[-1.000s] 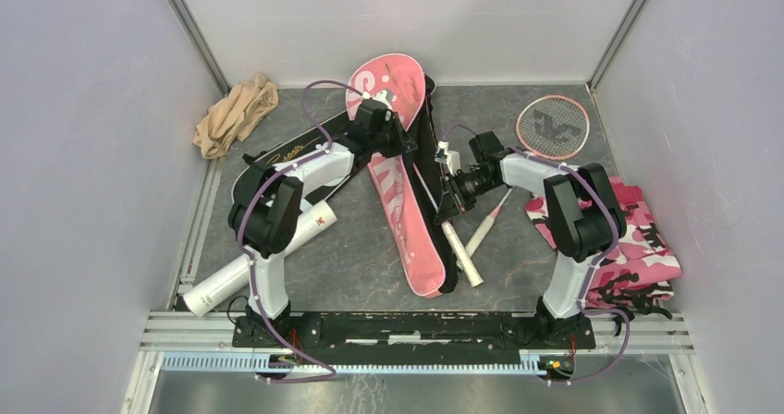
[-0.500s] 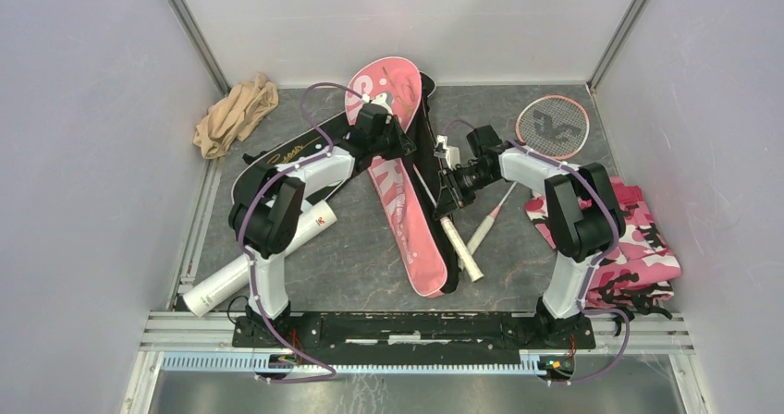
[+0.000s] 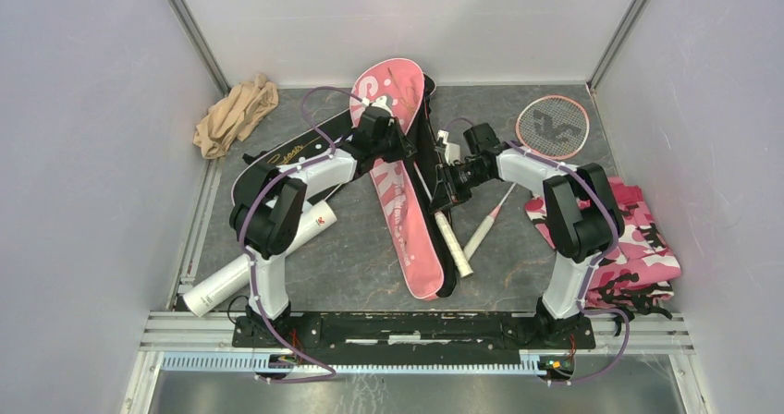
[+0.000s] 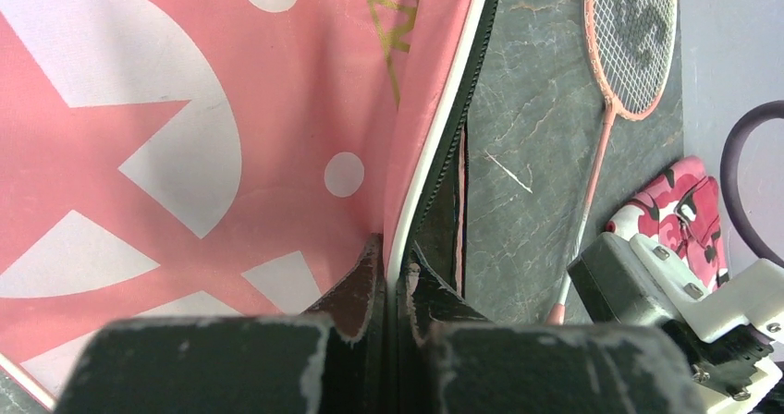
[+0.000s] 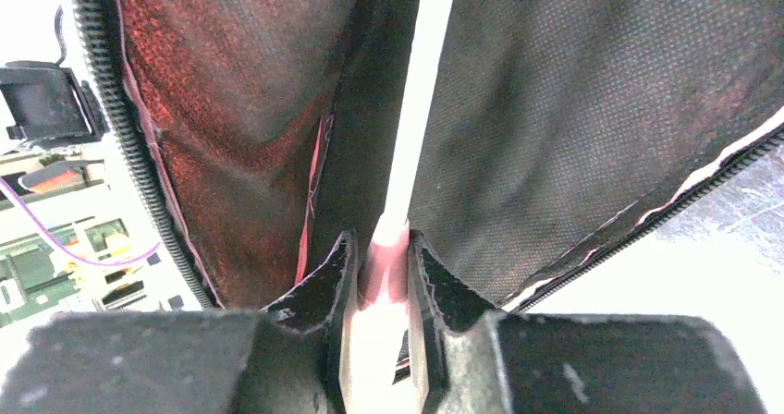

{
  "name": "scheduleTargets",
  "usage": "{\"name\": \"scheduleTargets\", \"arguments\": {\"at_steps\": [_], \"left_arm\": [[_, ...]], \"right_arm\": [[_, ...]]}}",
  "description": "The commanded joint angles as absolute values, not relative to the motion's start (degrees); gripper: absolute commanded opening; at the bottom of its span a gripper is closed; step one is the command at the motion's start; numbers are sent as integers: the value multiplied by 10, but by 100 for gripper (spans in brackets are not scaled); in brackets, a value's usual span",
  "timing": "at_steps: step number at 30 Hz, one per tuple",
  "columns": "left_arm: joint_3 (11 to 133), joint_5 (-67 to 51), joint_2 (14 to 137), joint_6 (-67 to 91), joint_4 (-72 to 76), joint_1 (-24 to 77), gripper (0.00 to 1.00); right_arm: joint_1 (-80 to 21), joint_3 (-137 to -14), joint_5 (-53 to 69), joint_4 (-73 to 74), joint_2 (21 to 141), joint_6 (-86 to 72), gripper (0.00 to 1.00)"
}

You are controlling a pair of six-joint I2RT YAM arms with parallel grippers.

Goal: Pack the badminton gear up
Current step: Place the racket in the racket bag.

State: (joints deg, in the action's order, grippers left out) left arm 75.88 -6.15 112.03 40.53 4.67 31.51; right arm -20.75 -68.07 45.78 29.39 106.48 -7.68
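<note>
Since a second ago the racket (image 3: 450, 243) has slid deeper into the bag (image 3: 398, 201), so with my right gripper (image 5: 380, 252) clamped on its shaft and my left gripper (image 4: 392, 264) pinching the bag's rim open, I'd keep pushing straight along the bag's length.

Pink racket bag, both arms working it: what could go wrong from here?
The left tool pinches only the thin rim of the pink bag; it could slip and let the flap close the opening.
The right tool grips the racket by its slim shaft, so the racket may twist or snag on the lining.
</note>
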Motion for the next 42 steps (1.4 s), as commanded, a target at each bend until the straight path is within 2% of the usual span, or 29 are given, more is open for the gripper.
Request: {"name": "scheduleTargets", "arguments": {"at_steps": [1, 10, 20, 25, 31, 38, 42], "left_arm": [[750, -83, 1108, 446, 23, 331, 2], [758, -102, 1116, 480, 18, 332, 2], [766, -117, 1114, 495, 16, 328, 2], [771, -117, 1115, 488, 16, 323, 2], [768, -123, 1118, 490, 25, 322, 2], [760, -128, 1109, 490, 33, 311, 2], [761, -133, 1104, 490, 36, 302, 2]], "right_arm": [[-213, -705, 455, 181, 1032, -123, 0], [-232, -691, 405, 121, 1026, -192, 1], [-255, -690, 397, 134, 1027, -166, 26], [-258, -680, 417, 138, 1029, -148, 30], [-276, -691, 453, 128, 1045, -137, 42], [-278, -680, 437, 182, 1032, -70, 49], [-278, -659, 439, 199, 1015, -39, 59]]}}
